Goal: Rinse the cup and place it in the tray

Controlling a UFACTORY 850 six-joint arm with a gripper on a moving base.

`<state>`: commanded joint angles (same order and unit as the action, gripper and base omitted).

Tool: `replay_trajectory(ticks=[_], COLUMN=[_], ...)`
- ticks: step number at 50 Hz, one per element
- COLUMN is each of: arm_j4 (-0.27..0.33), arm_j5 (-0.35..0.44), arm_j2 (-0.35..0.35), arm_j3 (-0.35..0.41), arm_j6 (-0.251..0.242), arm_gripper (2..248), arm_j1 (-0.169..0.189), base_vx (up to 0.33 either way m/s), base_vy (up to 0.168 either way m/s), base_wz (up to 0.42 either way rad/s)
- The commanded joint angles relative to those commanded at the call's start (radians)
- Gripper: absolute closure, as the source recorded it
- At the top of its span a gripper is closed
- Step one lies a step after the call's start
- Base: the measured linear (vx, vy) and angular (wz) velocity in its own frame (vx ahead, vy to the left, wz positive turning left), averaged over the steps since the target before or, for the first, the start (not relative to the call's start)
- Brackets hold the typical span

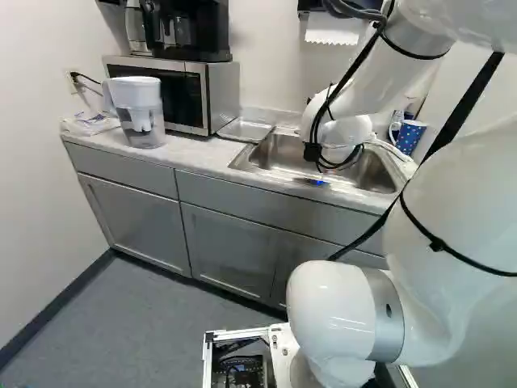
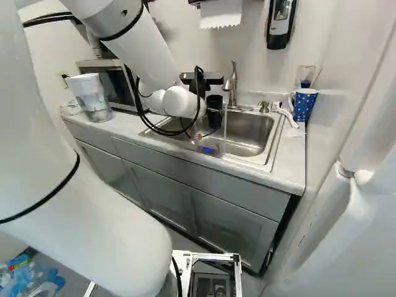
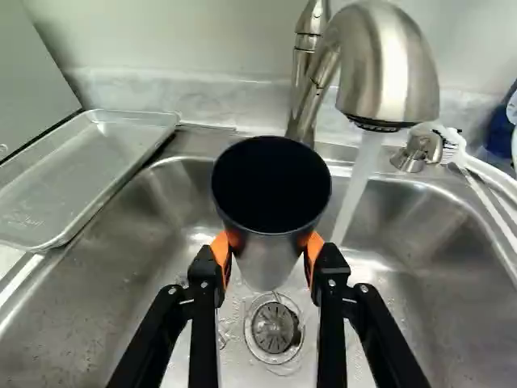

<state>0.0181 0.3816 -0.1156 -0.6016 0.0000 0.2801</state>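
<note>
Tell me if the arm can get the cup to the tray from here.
Probably yes: the gripper holds the cup over the sink, the tray lies beside it, and nothing visible stands between cup and tray; the running water falls on the cup's other side.

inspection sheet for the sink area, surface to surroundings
surface: pale counter around the steel sink
job's things: dark cup over the sink, faucet running, stream falling beside the cup; tray beside the sink, nothing seen on it
clutter: white brush and dotted mug by the sink; water pitcher by the microwave
gripper: jaws shut on the cup from two sides
cables: black loops along the arm; cord at the wall outlet
surroundings: paper towel and soap dispenser on the wall
</note>
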Motion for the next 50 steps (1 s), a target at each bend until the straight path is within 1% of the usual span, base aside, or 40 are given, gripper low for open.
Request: replay_trajectory(ticks=[27,33,50], arm_j4=[0.0,0.0,0.0], arm_j5=[0.0,0.0,0.0], arm_j2=[-0.024,-0.022,-0.022], arm_j3=[0.023,0.021,0.021], arm_j6=[0.0,0.0,0.0], arm_gripper=[137,137,137], arm_j1=[0.066,0.072,0.072], base_vx=[0.0,0.0,0.0], base_vy=[0.0,0.0,0.0], base_wz=[0.0,0.0,0.0])
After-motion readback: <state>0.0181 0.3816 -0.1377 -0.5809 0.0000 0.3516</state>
